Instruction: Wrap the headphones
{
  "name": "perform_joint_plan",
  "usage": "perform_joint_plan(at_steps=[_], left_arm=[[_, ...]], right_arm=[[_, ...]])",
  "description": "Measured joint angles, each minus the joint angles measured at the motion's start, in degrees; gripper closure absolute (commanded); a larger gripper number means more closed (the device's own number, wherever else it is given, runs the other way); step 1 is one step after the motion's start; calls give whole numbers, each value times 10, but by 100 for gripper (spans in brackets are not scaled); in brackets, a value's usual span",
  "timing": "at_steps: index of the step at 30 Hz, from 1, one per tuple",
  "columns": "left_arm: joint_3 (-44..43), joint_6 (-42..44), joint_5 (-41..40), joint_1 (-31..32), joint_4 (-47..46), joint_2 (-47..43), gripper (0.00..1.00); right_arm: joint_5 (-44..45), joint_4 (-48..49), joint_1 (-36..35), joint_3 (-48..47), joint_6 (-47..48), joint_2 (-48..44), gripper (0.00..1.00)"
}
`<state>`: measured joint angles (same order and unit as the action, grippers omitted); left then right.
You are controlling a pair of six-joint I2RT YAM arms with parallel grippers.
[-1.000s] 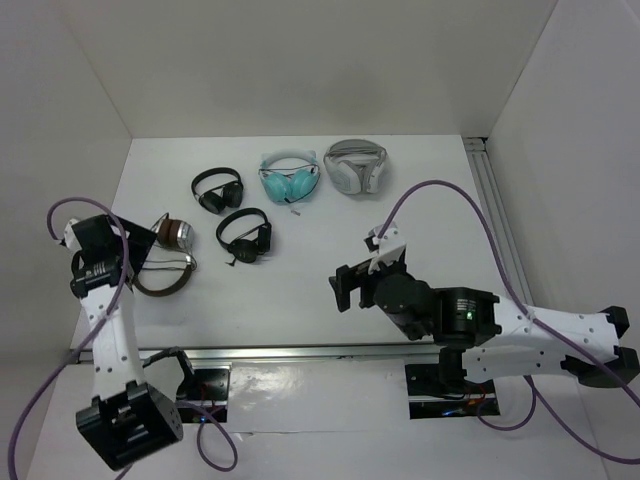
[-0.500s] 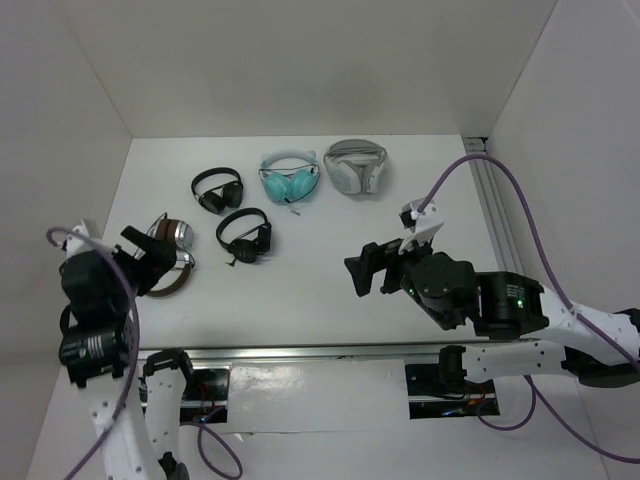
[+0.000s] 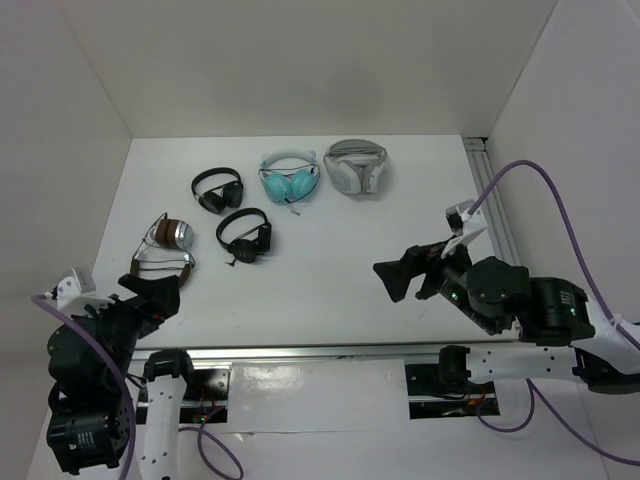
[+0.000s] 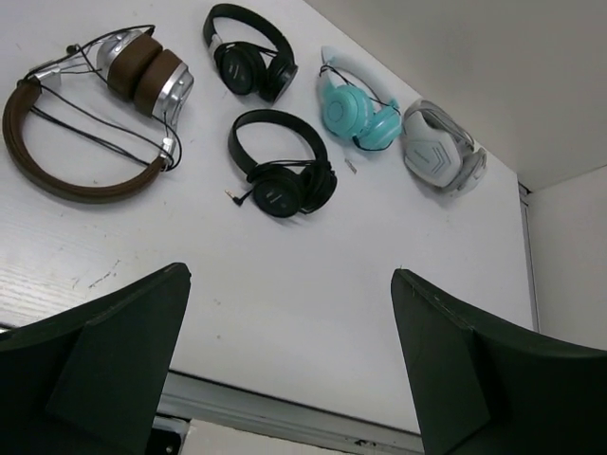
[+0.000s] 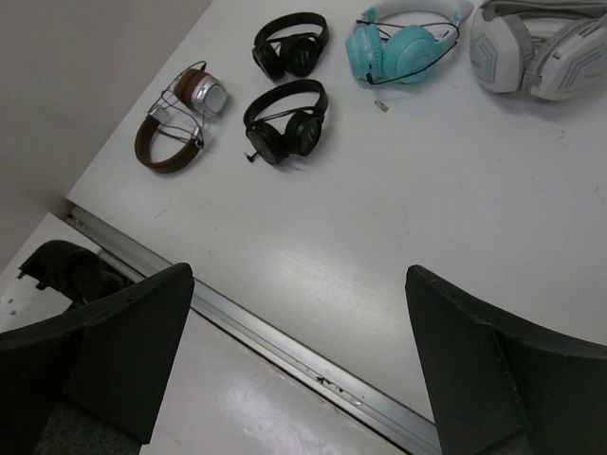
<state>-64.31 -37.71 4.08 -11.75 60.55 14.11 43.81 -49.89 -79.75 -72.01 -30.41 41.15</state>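
- since a second ago the left gripper (image 4: 289,275) has pulled back off the headphones (image 4: 142,78) toward the near edge, and it now hangs just near-side of them, not touching
- the right gripper (image 5: 299,275) has also drifted off, farther right of the headphones than before and well apart from them
- both sets of fingers are spread wide with nothing between them, just bare table (image 3: 320,260) showing in the gap in each wrist view
- the headphones lie flat on the left part of the table, same spot as before, now mostly uncovered
- their two silver cups with brown pads sit side by side at the far end, and the brown headband loops toward the near edge
- the thin black cable (image 4: 104,128) runs loose across the inside of the headband loop, not wound up
- just right of the headphones is a black pair (image 3: 245,236), and a second black pair (image 3: 217,190) sits behind it toward the far side
- farther right of the headphones along the back are a teal pair (image 3: 289,180) and then a white-grey pair (image 3: 355,167)
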Motion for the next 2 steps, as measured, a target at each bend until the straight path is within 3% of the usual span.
perform_joint_plan(at_steps=[2], left_arm=[[0, 0, -1, 0, 5, 0, 0]], right_arm=[[-3, -4, 0, 0, 0, 2, 0]])
